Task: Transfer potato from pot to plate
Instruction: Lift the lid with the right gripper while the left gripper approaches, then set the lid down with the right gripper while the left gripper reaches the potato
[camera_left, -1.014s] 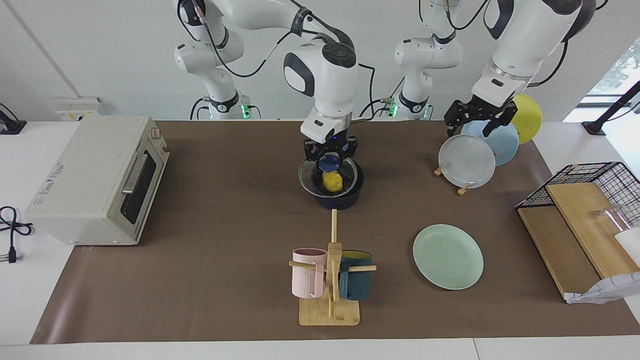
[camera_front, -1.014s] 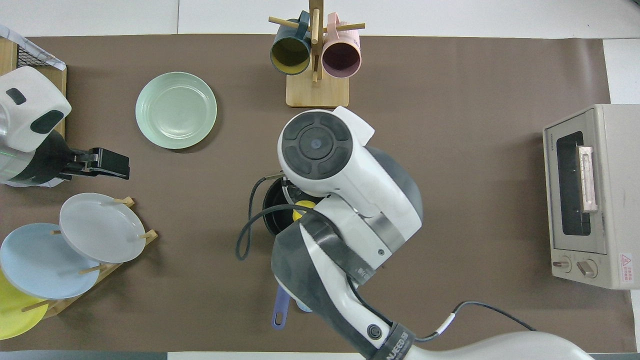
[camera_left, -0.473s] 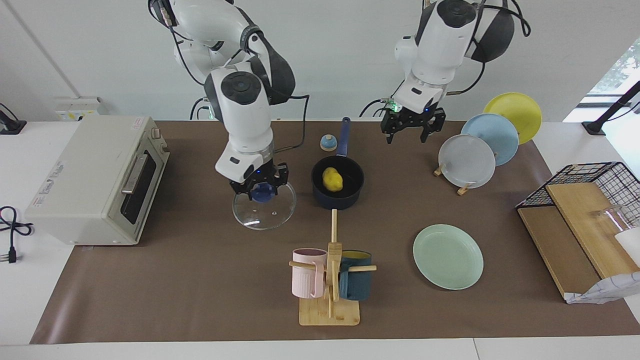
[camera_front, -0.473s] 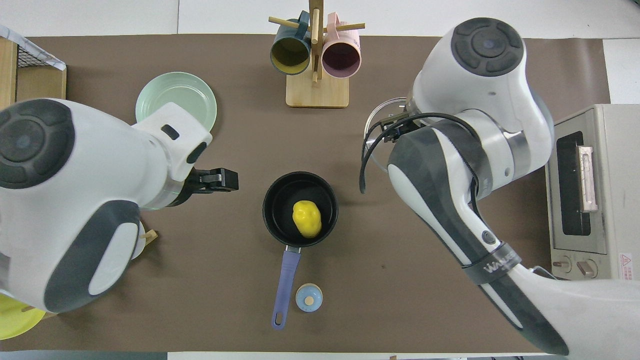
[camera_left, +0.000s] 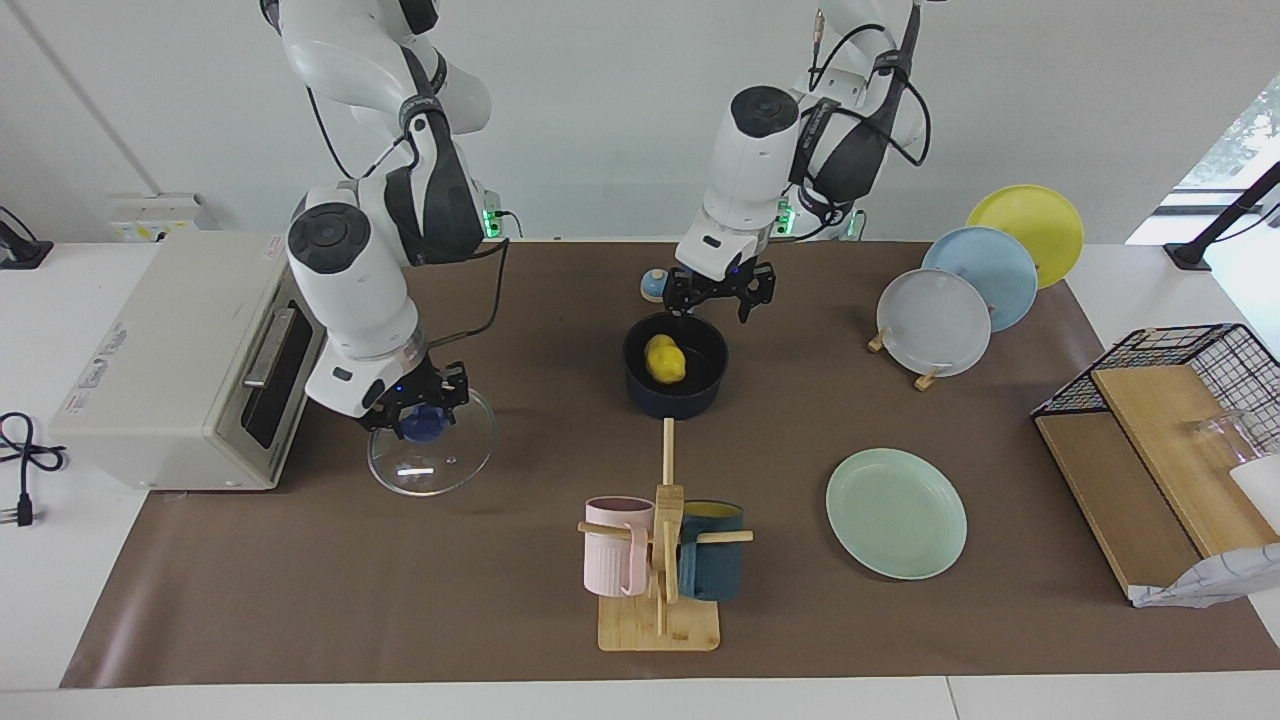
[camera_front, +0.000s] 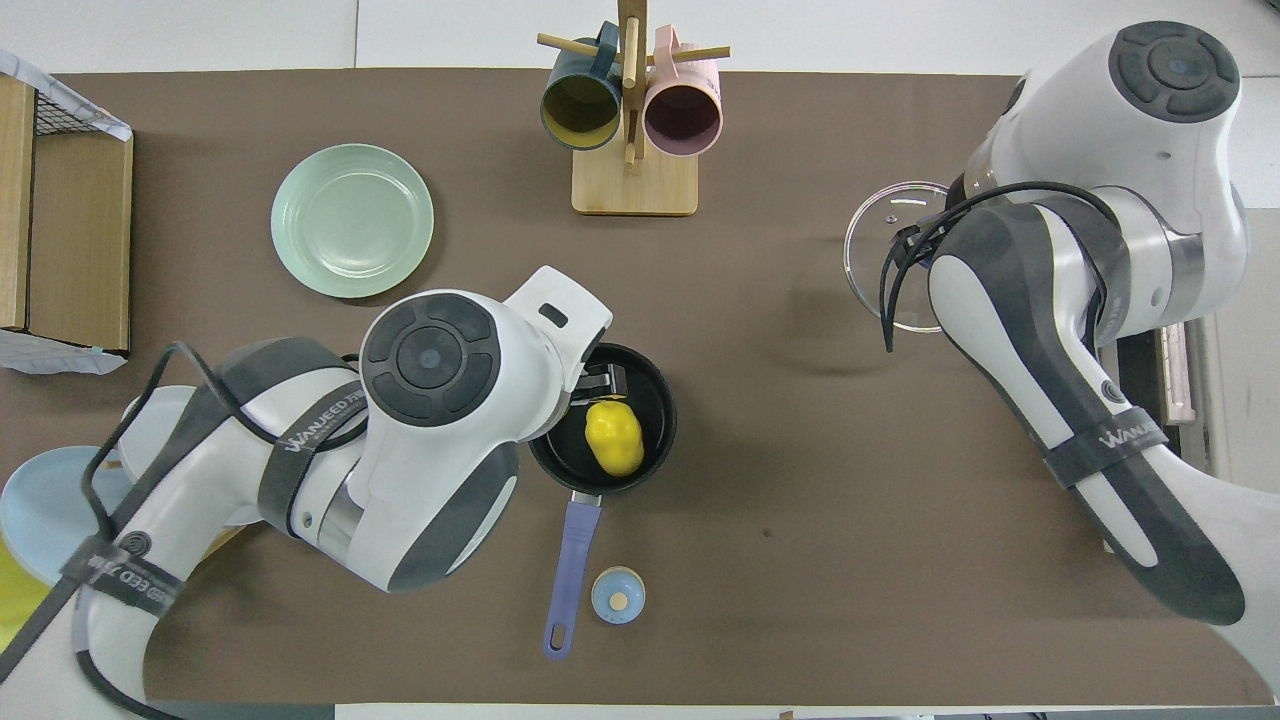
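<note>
The table (camera_left: 500, 620) carries a brown mat with a toaster oven (camera_left: 190, 360) at the right arm's end and a plate rack (camera_left: 960, 300) at the left arm's end. The mint-green plate (camera_left: 896, 513) lies bare, farther from the robots than the rack and beside the mug stand (camera_left: 660, 560). The pot (camera_left: 675, 365) sits uncovered mid-table, its blue handle (camera_front: 570, 570) pointing toward the robots, a small blue knob (camera_front: 618, 595) beside it. The right claw (camera_left: 418, 400) is holding the blue knob of the glass lid (camera_left: 430, 455), with the lid low over the mat in front of the toaster oven. The left claw (camera_left: 718, 290) hangs with its fingers spread wide and holding nothing, over the half of the pot nearer the mug stand. The potato (camera_left: 664, 359) lies inside the pot.
</note>
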